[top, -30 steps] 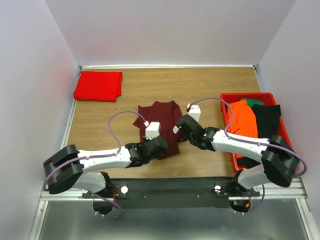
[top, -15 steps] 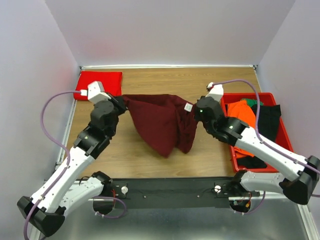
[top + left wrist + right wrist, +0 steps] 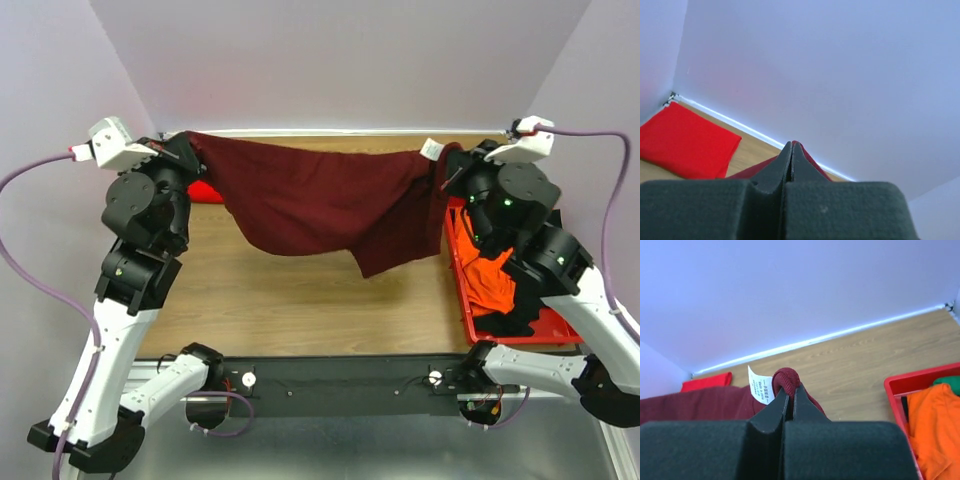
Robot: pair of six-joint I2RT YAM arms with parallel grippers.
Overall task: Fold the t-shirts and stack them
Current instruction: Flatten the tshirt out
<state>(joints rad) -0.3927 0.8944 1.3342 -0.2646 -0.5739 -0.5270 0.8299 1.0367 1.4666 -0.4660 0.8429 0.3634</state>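
maroon t-shirt (image 3: 310,200) | red t-shirt (image 3: 685,142) | red bin (image 3: 920,376) | orange cloth (image 3: 935,425)

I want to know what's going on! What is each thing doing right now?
left gripper: shut on the maroon t-shirt.
right gripper: shut on the maroon t-shirt.
maroon t-shirt: lifted, stretched between both grippers.
red t-shirt: folded, in the far left corner.
red bin: holding crumpled clothes.

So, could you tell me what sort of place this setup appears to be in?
Probably a robotics lab test cell, not a home: plain white walls box in a wooden table, two robot arms are bolted to a metal rail at its edge, and a red bin holds clothes.
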